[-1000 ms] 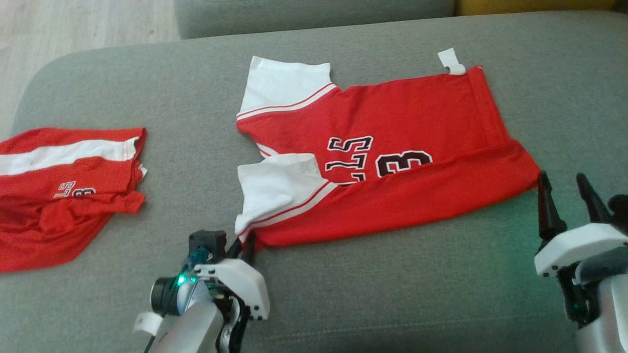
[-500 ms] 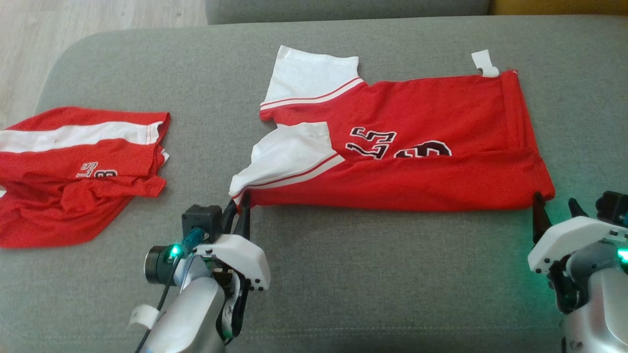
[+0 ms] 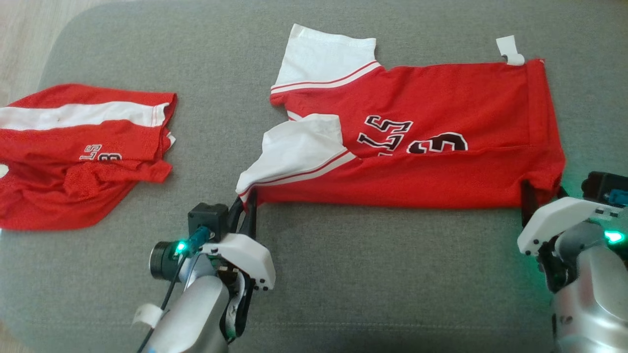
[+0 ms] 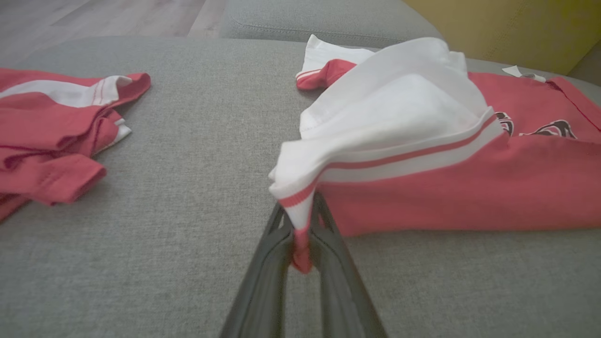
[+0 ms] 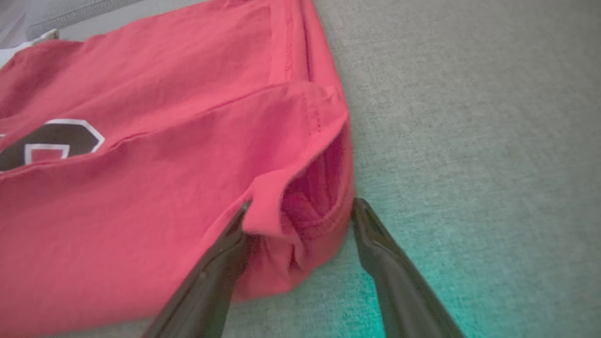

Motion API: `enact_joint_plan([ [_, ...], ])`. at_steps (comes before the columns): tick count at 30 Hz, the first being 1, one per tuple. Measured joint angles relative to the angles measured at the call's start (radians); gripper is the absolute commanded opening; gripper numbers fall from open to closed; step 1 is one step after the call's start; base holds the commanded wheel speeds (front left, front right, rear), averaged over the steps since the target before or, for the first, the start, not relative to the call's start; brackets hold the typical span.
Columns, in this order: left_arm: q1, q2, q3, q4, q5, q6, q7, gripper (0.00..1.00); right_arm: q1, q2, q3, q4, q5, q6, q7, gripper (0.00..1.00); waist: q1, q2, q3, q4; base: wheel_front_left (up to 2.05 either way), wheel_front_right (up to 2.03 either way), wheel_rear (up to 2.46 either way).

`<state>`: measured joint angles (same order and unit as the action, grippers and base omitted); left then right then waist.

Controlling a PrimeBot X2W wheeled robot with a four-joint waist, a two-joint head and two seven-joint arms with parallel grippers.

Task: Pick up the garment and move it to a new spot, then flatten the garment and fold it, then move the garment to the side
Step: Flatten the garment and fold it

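Garment position first: your red jersey (image 3: 441, 122) lies across the middle of the grey sofa cushion (image 3: 392, 274). It is folded lengthwise, so the near long edge is doubled over and the dark lettering is half covered. Its white sleeves point to your robot's left and the hem to its right, with a small white tag (image 3: 510, 49) at the far hem corner.

Your left claw (image 3: 248, 203) is pinched narrow on the near sleeve's corner. In the left wrist view the striped cuff edge is caught between the two dark fingers (image 4: 265, 281) and raised a little off the cushion.

Your right claw (image 3: 542, 193) stands wide, one finger on each side of the near hem corner. In the right wrist view the fabric sits between the fingers (image 5: 389, 263) and touches the one on that view's left, without being squeezed.

A second red and white garment (image 3: 83, 152) lies crumpled well apart at the cushion's left end.
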<state>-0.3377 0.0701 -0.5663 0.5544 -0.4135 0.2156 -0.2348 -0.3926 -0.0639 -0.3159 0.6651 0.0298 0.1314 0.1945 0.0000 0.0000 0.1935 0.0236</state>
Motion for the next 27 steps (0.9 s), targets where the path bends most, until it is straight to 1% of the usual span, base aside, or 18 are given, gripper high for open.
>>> enact_joint_plan([
  [4,-0.009,0.0,-0.004,0.0,0.0,-0.005,0.0,0.0,-0.02,-0.011,0.008,0.033,-0.007,0.0,0.008,1.0,0.0,0.0,0.007,0.009,0.0,0.0,0.0],
  [5,-0.012,0.0,-0.004,0.001,0.0,-0.005,0.0,0.0,-0.028,-0.014,0.008,0.042,-0.007,0.0,0.008,0.64,0.0,0.0,0.007,0.01,0.0,0.0,0.0],
  [6,-0.015,0.0,-0.004,0.001,0.0,-0.006,0.0,0.0,-0.034,-0.015,0.008,0.05,-0.01,0.0,0.008,0.04,0.0,0.0,0.005,0.01,0.0,0.0,0.0],
  [7,-0.017,0.0,-0.005,0.002,0.0,-0.006,0.0,0.0,-0.039,-0.016,0.009,0.058,-0.013,0.0,0.008,0.0,0.0,0.0,0.003,0.011,0.0,0.0,0.0],
  [12,-0.017,0.001,-0.011,0.013,0.0,-0.006,0.0,0.0,-0.047,-0.02,0.021,0.081,-0.015,0.0,0.009,0.0,0.0,0.0,-0.015,0.008,0.0,0.0,0.0],
  [19,-0.009,0.004,-0.033,0.033,0.0,-0.006,0.0,0.0,-0.015,-0.058,0.031,0.087,-0.003,0.0,0.029,0.0,0.0,0.0,-0.075,-0.005,0.0,0.0,0.0],
  [22,0.014,0.005,-0.048,0.04,0.0,-0.017,0.012,0.0,0.03,-0.069,0.042,0.073,0.017,0.0,0.046,0.0,0.0,0.0,-0.108,-0.012,0.0,0.0,0.0],
  [27,0.077,0.012,-0.092,0.055,0.0,-0.032,0.051,0.0,0.108,-0.083,0.046,0.015,0.053,0.0,0.096,0.0,0.0,0.0,-0.162,-0.023,0.0,0.0,0.0],
])
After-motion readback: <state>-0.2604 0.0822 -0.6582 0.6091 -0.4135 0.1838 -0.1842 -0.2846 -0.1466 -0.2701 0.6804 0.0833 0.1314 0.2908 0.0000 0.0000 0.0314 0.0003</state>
